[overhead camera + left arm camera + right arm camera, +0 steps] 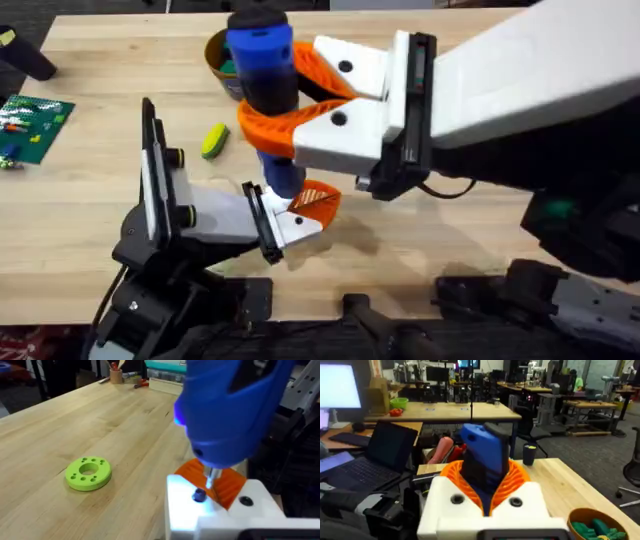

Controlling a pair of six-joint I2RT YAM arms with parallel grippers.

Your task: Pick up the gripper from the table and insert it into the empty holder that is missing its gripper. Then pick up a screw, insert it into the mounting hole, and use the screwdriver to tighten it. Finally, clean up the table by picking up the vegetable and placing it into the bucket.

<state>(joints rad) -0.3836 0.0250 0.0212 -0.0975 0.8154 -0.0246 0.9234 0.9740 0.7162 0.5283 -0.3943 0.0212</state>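
The right end effector (262, 97), its ribbed orange fingers clamped round the thick blue screwdriver (262, 60), stands it mid-frame over the lattice-ribbed gripper (318, 200).

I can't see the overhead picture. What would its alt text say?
The right tool grips a blue screwdriver upright, its tip down at the small orange gripper seated in the white holder. A yellow-green vegetable lies on the wooden table near a brown bucket.

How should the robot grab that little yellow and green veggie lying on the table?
Grip the small oblong yellow-and-green vegetable across its narrow middle, coming straight down from above. It lies flat on the light wood-grain table, tilted slightly, with open space around it, so fingers likely fit on either long side.
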